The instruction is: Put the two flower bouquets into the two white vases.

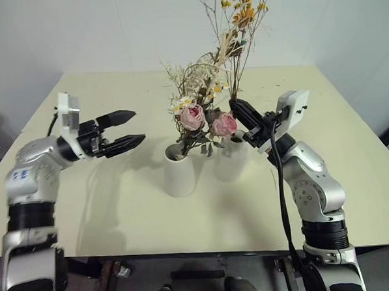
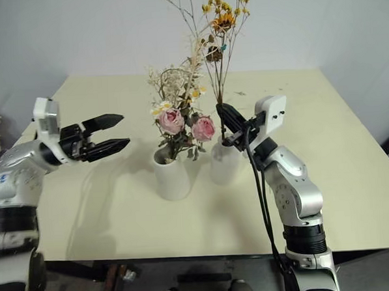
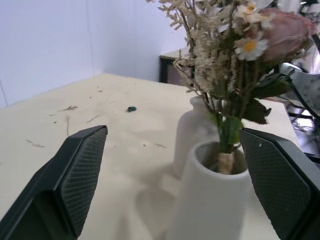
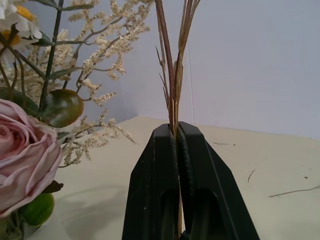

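Note:
The bunch with two pink roses (image 1: 206,122) stands upright in the tapered white vase (image 1: 180,170) at the middle of the table. Just to its right stands the rounded white vase (image 1: 230,160), partly hidden behind the roses. My right gripper (image 1: 241,119) hangs just over that vase, shut on the thin brown stems of the yellow-flowered bunch (image 1: 243,16), which rises upright; the stem ends are hidden. In the right wrist view the fingers (image 4: 160,175) pinch the stems (image 4: 172,75). My left gripper (image 1: 130,128) is open, level, left of the tapered vase (image 3: 210,200), holding nothing.
The cream table (image 1: 106,202) carries scattered dry plant bits and a small dark speck (image 3: 131,108) behind the vases. Its front edge runs close to me and its right edge lies past my right arm. A dark piece of furniture (image 3: 167,70) stands beyond the table.

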Controlling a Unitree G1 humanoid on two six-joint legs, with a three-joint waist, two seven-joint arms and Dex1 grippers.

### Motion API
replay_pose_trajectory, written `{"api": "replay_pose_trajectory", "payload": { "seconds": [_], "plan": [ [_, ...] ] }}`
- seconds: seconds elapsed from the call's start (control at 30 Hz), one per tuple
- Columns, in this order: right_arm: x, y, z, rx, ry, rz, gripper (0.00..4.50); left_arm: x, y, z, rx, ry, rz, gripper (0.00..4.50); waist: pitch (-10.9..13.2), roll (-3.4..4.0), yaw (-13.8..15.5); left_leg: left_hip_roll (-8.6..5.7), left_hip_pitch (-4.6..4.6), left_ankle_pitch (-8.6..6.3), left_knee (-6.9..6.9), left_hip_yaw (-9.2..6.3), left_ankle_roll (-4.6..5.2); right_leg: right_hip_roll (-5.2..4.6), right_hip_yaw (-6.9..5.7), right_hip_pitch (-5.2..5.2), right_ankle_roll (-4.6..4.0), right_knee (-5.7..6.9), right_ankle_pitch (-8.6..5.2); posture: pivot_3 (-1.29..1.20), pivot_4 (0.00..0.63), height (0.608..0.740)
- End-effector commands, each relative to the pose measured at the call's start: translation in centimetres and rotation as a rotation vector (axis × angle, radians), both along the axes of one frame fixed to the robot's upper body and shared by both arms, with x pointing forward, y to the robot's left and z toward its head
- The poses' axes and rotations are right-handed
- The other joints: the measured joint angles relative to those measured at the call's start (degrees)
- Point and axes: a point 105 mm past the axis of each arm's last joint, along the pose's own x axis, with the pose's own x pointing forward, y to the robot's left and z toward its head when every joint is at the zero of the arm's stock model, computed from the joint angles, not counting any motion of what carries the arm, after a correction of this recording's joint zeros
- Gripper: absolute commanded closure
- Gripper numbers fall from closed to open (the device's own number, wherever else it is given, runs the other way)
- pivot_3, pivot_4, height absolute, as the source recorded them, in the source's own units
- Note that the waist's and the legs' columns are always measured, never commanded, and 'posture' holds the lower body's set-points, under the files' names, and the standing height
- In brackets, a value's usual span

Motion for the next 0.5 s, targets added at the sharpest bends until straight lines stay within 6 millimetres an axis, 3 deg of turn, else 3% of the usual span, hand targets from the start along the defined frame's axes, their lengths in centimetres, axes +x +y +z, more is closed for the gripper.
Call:
{"api": "replay_pose_trajectory", "payload": {
  "seconds": [0.03, 0.2, 0.5],
  "plan": [
    [-0.7, -0.5, 1.4, 0.017, -0.069, -0.017, 4.46, 1.4, -0.7, 0.2, 0.016, -0.034, -0.026, 0.0, 0.0, 0.0, 0.2, 0.0, -0.01, 0.0, 0.01, 0.01, 0.0, 0.0, -0.01, 0.0, 0.03, -0.04, 0.02, 0.0, 0.15, 0.74],
    [-1.0, -1.0, 1.3, 0.025, -0.072, -0.049, 4.46, 4.0, -3.0, -0.6, 0.059, -0.023, 0.024, 0.0, 0.0, 0.0, 0.1, 0.0, -0.05, -0.02, 0.0, 0.01, 0.03, -0.01, 0.0, -0.01, 0.11, -0.08, 0.04, 0.0, 0.15, 0.74],
    [-1.6, -1.5, 1.1, 0.046, -0.074, -0.094, 4.46, 4.9, -5.2, -1.8, 0.149, -0.021, 0.016, 0.0, 0.0, -0.01, 0.0, 0.0, -0.05, -0.02, 0.01, 0.0, 0.04, 0.0, 0.01, -0.02, 0.18, 0.0, -0.01, 0.0, 0.15, 0.74]
  ]
}}
